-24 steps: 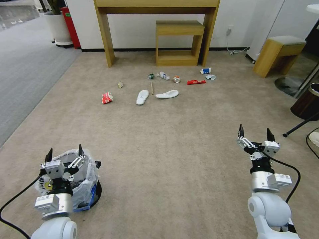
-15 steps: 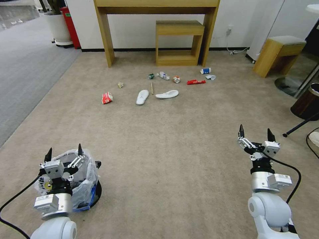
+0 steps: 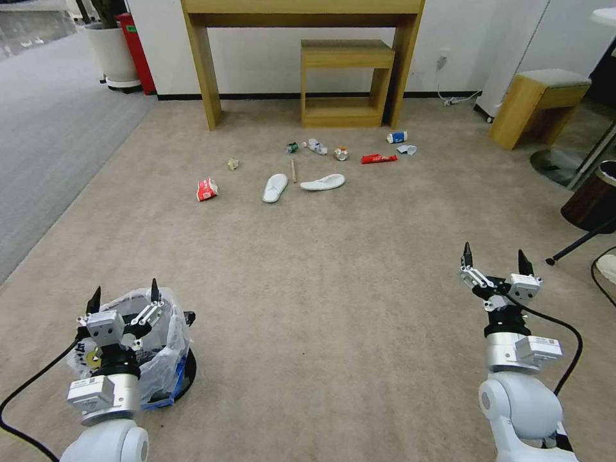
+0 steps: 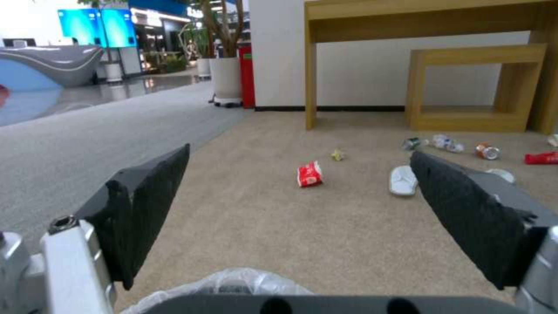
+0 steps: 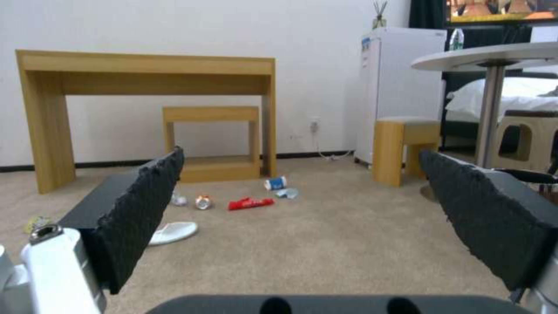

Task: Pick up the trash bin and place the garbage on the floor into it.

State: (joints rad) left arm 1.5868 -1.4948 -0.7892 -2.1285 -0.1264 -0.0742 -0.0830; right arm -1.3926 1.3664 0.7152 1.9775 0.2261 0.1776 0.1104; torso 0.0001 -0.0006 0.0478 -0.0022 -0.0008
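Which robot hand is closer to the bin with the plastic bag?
Left. The left gripper hangs open right above the trash bin, over its bagged rim. The right gripper is open too, far across the carpet on the robot's other side.

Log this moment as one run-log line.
left gripper: open, above trash bin | right gripper: open, empty | garbage: on floor

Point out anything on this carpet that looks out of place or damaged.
Litter lies strewn across the beige short-pile carpet before the wooden desk: two white slippers apart at odd angles, a crumpled red-white carton, a crushed can, a red wrapper.
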